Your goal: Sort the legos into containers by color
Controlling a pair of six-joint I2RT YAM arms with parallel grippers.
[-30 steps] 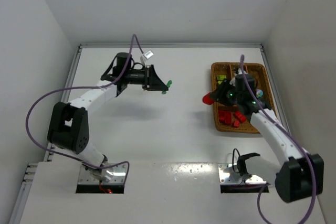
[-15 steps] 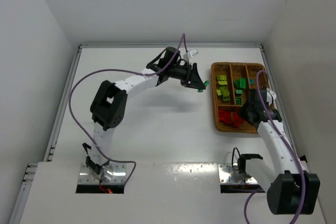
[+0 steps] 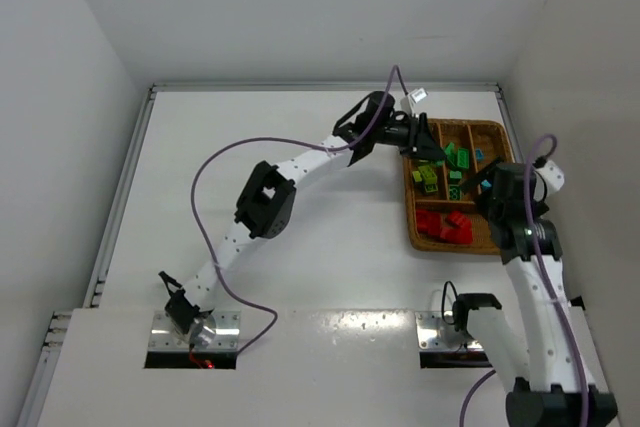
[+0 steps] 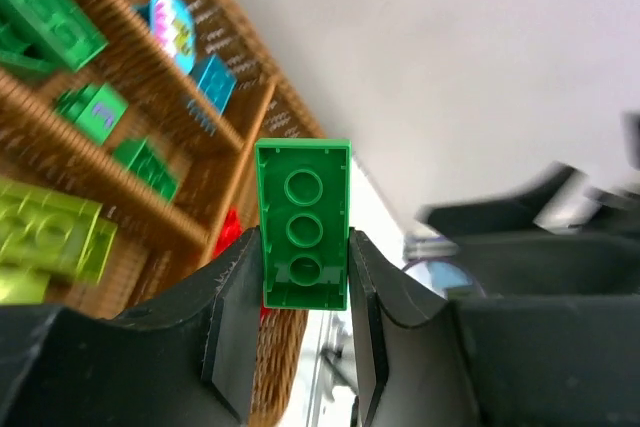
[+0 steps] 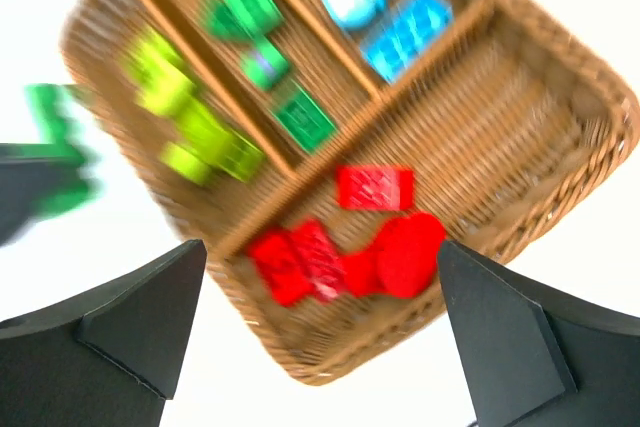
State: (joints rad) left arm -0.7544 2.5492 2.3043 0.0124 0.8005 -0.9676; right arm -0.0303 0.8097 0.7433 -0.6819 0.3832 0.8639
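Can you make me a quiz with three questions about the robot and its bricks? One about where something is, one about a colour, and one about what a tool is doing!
1. Where are the red bricks?
A. On the bare table.
B. Together in one compartment of the wicker tray.
C. Stacked beside the tray.

2. What colour is the Lego brick held by the left tool?
A. Red.
B. Teal.
C. Green.

3. What is the right tool doing?
A. Open, holding nothing.
B. Shut on a red brick.
C. Shut on the tray's rim.

Answers:
1 B: the right wrist view shows only red ones in that section.
2 C: the left wrist view shows a green brick pinched between the fingers.
3 A: its fingers stand wide apart above the tray with nothing between them.
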